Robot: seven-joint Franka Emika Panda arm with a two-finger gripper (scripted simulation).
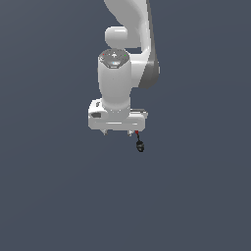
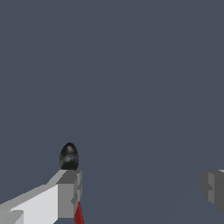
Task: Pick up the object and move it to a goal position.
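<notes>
**Desk:** What did the pincer (image 1: 118, 132) look like in this shot?

**Photographer:** It pointed straight down from the white arm (image 1: 128, 29), and its two fingers stood spread wide apart. In the wrist view one finger (image 2: 68, 192) sat at one side of the picture and the other finger (image 2: 213, 189) at the far side, with plain grey-blue ground between them. Nothing was pinched in that gap.

**Desk:** And where was the object?

**Photographer:** The object (image 1: 139, 144) was right by the finger on the exterior view's right. Its small red tip (image 1: 137, 132) showed just to the right of that finger, a thin dark stem ran down from it, and the black rounded bulb was the lowest part, below the pincer. In the wrist view the black bulb (image 2: 69, 156) showed just past the end of that same finger, and the red tip (image 2: 78, 215) showed alongside the finger's inner face. Whether the object actually touched the finger, I could not tell.

**Desk:** Anything around it?

**Photographer:** Only the flat slate-coloured worktop (image 1: 49, 196), which filled the frame on all sides. Whether the bulb rested on it or hung above it, the pictures did not show.
</notes>
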